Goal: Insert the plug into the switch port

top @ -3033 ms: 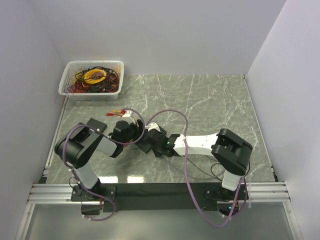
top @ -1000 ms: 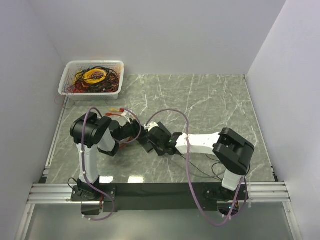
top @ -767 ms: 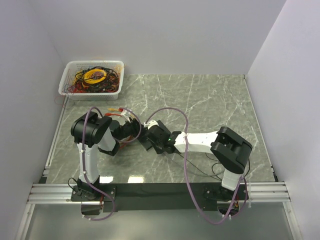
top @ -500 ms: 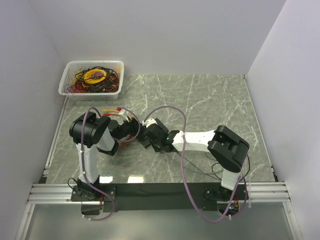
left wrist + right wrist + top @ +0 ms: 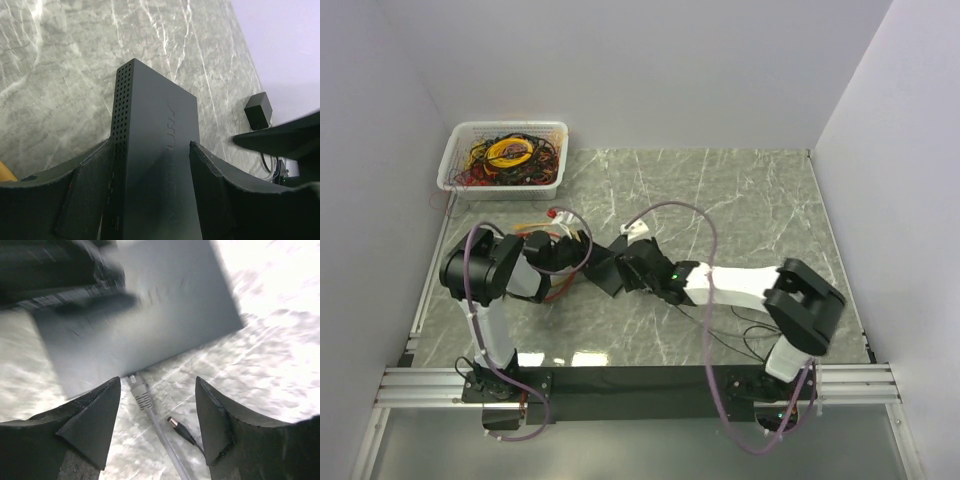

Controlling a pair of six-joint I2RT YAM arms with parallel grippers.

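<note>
The switch (image 5: 150, 125) is a flat black box standing on edge between the fingers of my left gripper (image 5: 150, 143), and both pads press its sides. From above, the switch (image 5: 603, 272) lies between my left gripper (image 5: 575, 256) and my right gripper (image 5: 632, 272). In the right wrist view my right gripper (image 5: 157, 382) stands open. The grey plug (image 5: 138, 391) on its grey cable (image 5: 162, 440) lies on the table between the fingers, touching neither. Its clear tip meets the lower edge of the switch (image 5: 140, 315); I cannot tell whether it sits in a port.
A black barrel connector (image 5: 181, 429) lies beside the grey cable. A black power adapter (image 5: 258, 110) sits on the marble past the switch. A white basket (image 5: 455, 160) of tangled wires stands at the back left. Red and yellow leads (image 5: 552, 213) lie by my left arm.
My right gripper has opened and let go of the plug, and that arm has risen. My left arm's elbow has swung left, with the switch still between its fingers.
</note>
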